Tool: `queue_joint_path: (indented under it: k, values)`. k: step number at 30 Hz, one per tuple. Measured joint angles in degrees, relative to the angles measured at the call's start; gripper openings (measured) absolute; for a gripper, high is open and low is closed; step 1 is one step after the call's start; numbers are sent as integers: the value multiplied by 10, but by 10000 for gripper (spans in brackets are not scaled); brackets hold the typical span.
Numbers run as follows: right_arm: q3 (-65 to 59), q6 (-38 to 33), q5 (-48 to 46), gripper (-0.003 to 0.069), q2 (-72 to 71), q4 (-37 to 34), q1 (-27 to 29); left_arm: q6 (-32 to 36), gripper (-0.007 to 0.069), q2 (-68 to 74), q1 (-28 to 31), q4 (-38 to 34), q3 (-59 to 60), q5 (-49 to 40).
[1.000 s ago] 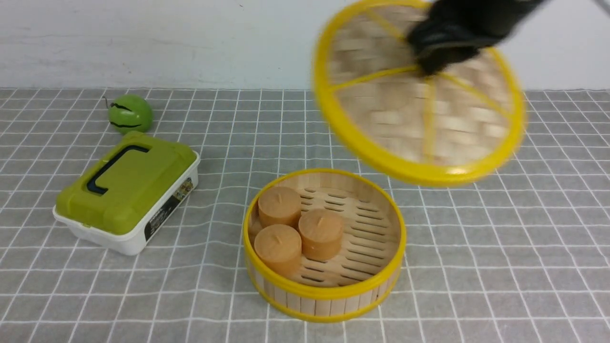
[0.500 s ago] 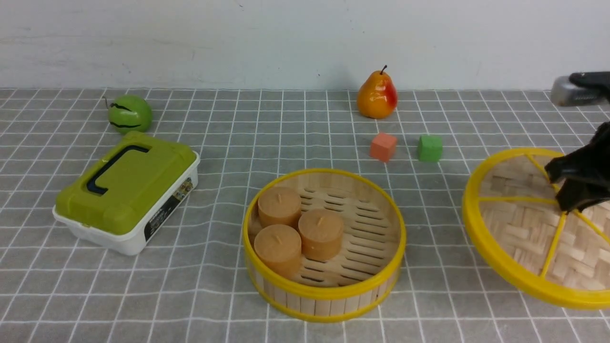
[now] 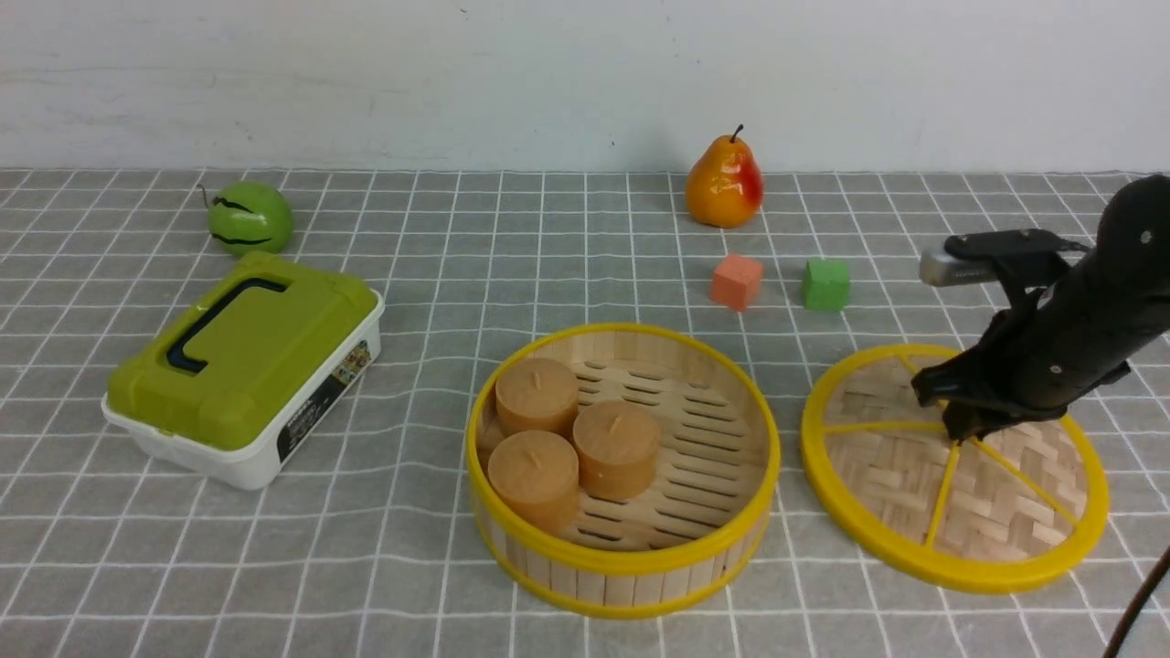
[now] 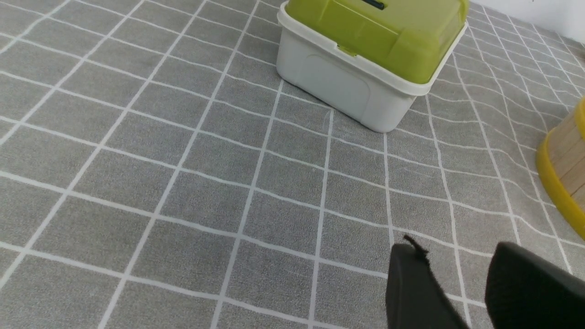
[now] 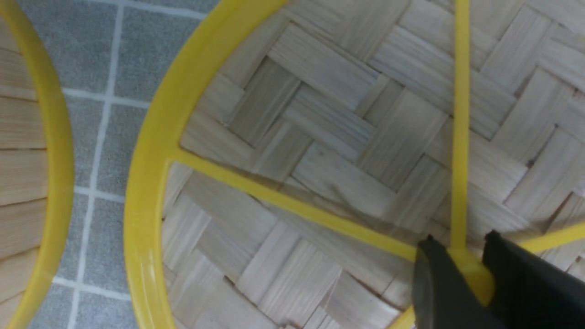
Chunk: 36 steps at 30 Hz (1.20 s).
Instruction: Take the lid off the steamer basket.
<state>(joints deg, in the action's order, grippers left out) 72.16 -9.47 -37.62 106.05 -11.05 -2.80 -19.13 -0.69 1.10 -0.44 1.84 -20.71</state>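
The steamer basket (image 3: pixel 622 571) stands uncovered at the table's middle, with three tan cylinders (image 3: pixel 614 448) inside. Its lid (image 3: pixel 882 471), woven bamboo with a yellow rim and spokes, lies flat on the cloth just right of the basket. My right gripper (image 3: pixel 955 429) still holds the lid by its centre. In the right wrist view the right gripper (image 5: pixel 459 242) has its black fingers pressed on either side of the yellow knob, and the basket's rim (image 5: pixel 55 151) shows beside the lid (image 5: pixel 320 114). The left gripper (image 4: pixel 454 250) hovers open over bare cloth, with nothing between its fingers.
A white box with an olive-green lid (image 3: pixel 242 366) sits at the left, with a green round fruit (image 3: pixel 249 217) behind it. A pear (image 3: pixel 724 183), an orange-red cube (image 3: pixel 735 281) and a green cube (image 3: pixel 824 283) lie behind the lid. The wall closes the far side.
The right gripper carried the lid from high above the basket over to the right and down. The lid was tilted in the air and now lies flat on the cloth.
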Motion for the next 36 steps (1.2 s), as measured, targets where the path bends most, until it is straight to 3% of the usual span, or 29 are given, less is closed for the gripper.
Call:
queue_joint_path:
  k: [6, 7, 9, 12, 14, 16, 19, 20, 22, 24, 32, 36]
  values:
    - [40, 3, -76, 367, -9, -19, 0, 0, 239, 0, 0, 0, 0, 0]
    - [40, 3, -76, 367, -9, -19, 0, 0, 239, 0, 0, 0, 0, 0]
    - [70, -9, -114, 456, -47, -39, 0, 0, 239, 0, 0, 0, 0, 0]
    - [92, -29, -126, 484, -133, -70, -2, 0, 239, 0, 0, 0, 0, 0]
    - [93, -35, -129, 475, -163, -76, -3, 0, 239, 0, 0, 0, 0, 0]
    - [94, -37, -143, 405, -232, -85, -6, 0, 239, 0, 0, 0, 0, 0]
    - [71, -40, -151, 218, -324, -85, -6, 0, 239, 0, 0, 0, 0, 0]
    - [69, -41, -152, 206, -329, -85, -6, 0, 239, 0, 0, 0, 0, 0]
    - [36, -50, -154, 60, -392, -85, -6, 0, 239, 0, 0, 0, 0, 0]
    - [-4, -53, -157, 1, -441, -85, -6, 0, 239, 0, 0, 0, 0, 0]
    - [-135, -67, -160, -22, -573, -102, -6, 0, 239, 0, 0, 0, 0, 0]
    - [-190, -116, -132, -22, -632, -102, -6, 0, 239, 0, 0, 0, 0, 0]
